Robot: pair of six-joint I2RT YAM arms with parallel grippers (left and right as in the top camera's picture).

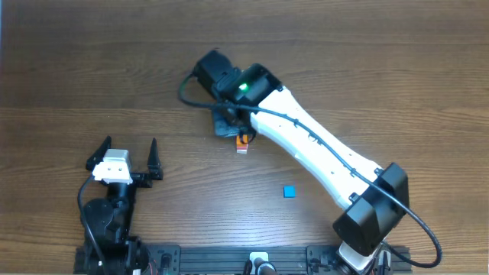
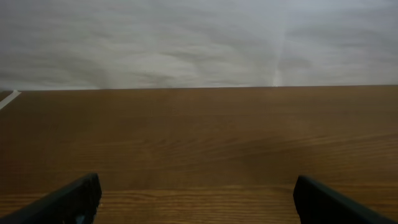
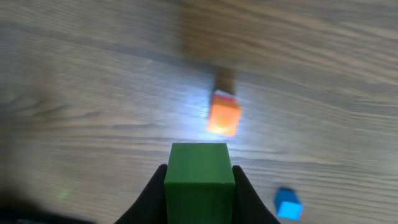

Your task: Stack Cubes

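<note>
Your right gripper (image 3: 199, 190) clamps the green cube (image 3: 199, 163), held near the orange cube (image 3: 222, 114) on the table (image 1: 76, 61); the blue cube (image 3: 287, 203) lies well apart, and your left gripper (image 1: 130, 145) stands open

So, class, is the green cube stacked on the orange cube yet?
Not yet. The green cube is clamped in the right gripper, apart from the orange cube, which lies bare on the wooden table.

Top camera: straight down on table (image 1: 76, 61). Left wrist: low, level along it. Right wrist: seemingly raised, downward, sharing orange cube (image 3: 222, 115) with top.
</note>
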